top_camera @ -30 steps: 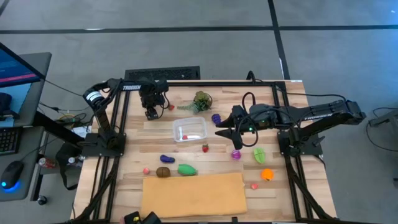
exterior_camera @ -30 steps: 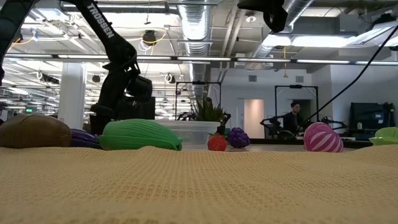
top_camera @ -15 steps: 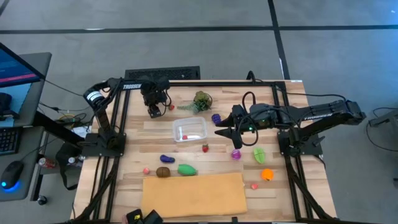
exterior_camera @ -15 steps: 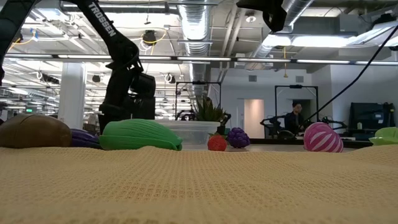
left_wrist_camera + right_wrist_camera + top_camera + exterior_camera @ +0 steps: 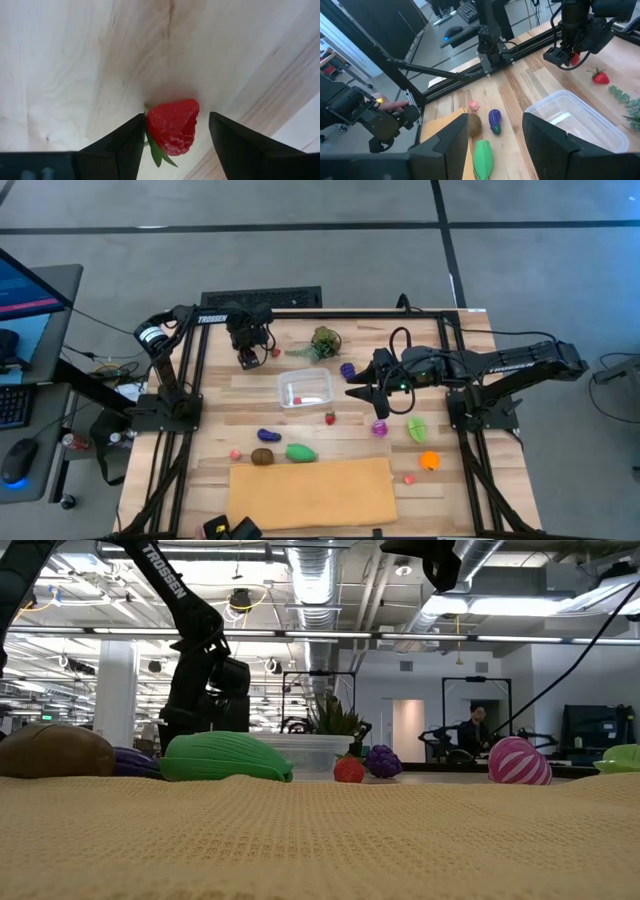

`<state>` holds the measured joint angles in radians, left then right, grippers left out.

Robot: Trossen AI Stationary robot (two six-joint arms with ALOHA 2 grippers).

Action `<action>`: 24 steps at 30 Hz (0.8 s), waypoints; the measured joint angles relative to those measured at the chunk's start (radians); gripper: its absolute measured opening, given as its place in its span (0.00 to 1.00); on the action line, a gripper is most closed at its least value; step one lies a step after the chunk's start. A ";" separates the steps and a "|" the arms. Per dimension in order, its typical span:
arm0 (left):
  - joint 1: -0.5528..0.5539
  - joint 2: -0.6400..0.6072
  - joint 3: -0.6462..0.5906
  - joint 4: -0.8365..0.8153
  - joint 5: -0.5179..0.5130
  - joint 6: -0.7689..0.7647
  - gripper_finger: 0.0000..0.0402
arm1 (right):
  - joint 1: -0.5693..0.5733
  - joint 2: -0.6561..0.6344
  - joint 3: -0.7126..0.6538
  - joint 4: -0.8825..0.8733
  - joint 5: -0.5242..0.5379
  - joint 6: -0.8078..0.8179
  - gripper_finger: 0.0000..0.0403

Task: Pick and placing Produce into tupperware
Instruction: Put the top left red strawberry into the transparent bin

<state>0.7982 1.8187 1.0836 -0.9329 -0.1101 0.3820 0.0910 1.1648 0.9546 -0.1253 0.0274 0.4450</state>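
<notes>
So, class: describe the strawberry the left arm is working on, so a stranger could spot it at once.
Start at the clear tupperware mid-table, then go to the far left corner, where the left tool reaches down. The strawberry lies on bare wood between its open fingers; another strawberry sits just beside the tool, outside them.

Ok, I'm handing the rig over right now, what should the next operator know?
Left gripper: open, straddling a strawberry on the table, up-left of the tupperware in the high view; not yet gripped.
Right gripper: open, empty, hovering just right of the tupperware.
Done: at most one small red piece seems to be inside.
Left: second strawberry, grapes, green pod and other scattered pieces.
</notes>
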 joint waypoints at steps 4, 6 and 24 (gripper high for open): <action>0.000 0.000 0.000 0.000 0.000 0.000 0.45 | 0.000 0.000 0.000 0.000 0.000 0.000 0.44; 0.000 0.000 0.000 0.000 0.000 -0.001 0.42 | 0.000 0.000 0.000 0.000 0.000 0.000 0.44; -0.002 0.000 0.000 -0.037 0.001 -0.053 0.36 | 0.000 0.000 0.000 -0.001 0.000 -0.009 0.44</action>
<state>0.7963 1.8187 1.0836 -0.9695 -0.1093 0.3290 0.0910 1.1645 0.9546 -0.1261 0.0277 0.4359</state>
